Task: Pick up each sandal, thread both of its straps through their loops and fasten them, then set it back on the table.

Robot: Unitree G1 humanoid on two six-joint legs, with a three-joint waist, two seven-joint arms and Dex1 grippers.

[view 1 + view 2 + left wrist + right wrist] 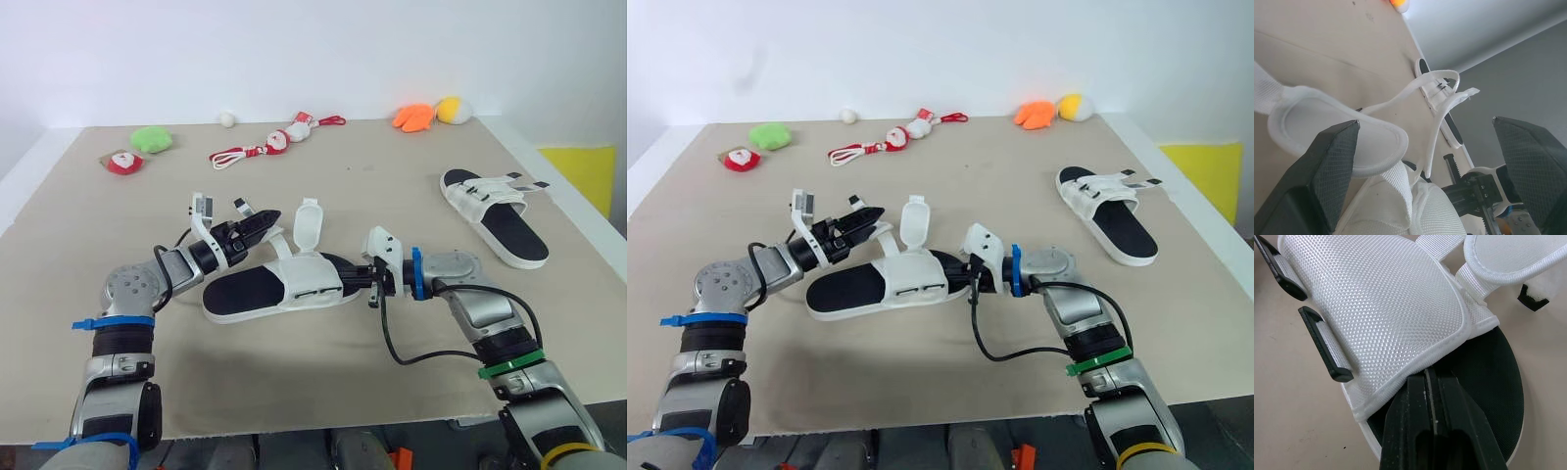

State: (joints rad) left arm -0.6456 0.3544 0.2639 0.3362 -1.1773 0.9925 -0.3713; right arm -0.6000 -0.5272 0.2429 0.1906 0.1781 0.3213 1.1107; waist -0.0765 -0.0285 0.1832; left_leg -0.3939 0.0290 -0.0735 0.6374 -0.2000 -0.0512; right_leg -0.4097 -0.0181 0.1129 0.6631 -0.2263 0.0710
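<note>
A white sandal (265, 292) with a black footbed lies mid-table, its two straps undone; one wide strap flap (309, 223) stands upright. My left gripper (257, 221) hovers at the sandal's far left side, open, with the wide flap (1317, 122) and a thin strap (1437, 122) lying between its spread fingers (1327, 166). My right gripper (359, 277) reaches in from the right and is shut at the edge of the mesh upper (1381, 298), over the footbed (1493, 377). Black loops (1327, 352) sit on the upper's side. A second sandal (495, 211) lies at the right.
Along the table's far edge lie a green plush (152, 139), a red-and-white plush (123, 162), a red cord with small figures (269, 145), a white ball (226, 118), and orange (413, 117) and yellow (453, 109) plushes. A yellow object (583, 166) sits beyond the right edge.
</note>
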